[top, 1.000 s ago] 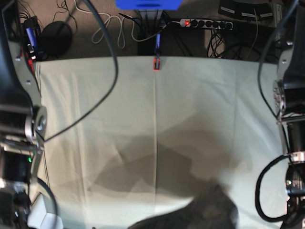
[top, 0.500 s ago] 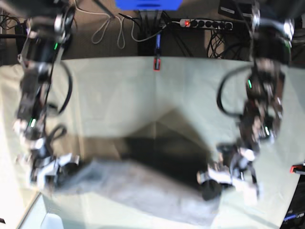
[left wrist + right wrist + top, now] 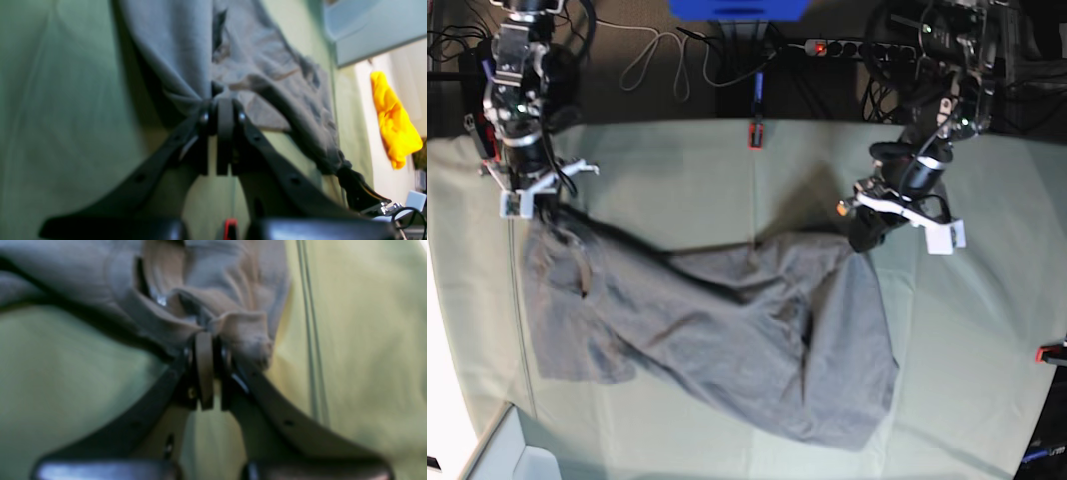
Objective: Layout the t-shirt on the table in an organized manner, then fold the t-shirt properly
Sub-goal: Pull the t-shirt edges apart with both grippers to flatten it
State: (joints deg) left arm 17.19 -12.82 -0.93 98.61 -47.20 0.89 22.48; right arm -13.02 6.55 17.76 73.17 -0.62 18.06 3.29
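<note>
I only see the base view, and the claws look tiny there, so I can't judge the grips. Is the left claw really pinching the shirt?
Observer: Yes. In the left wrist view the left claw is shut on a bunched fold of the grey shirt.
Operator: And the right one?
Observer: The right claw is shut too, pinching a rolled edge of fabric. A small pale patch shows just beyond it, maybe the label.
Operator: Anything near the shirt that I can't see?
Observer: A yellow cloth lies beyond the table, past the shirt.
</note>
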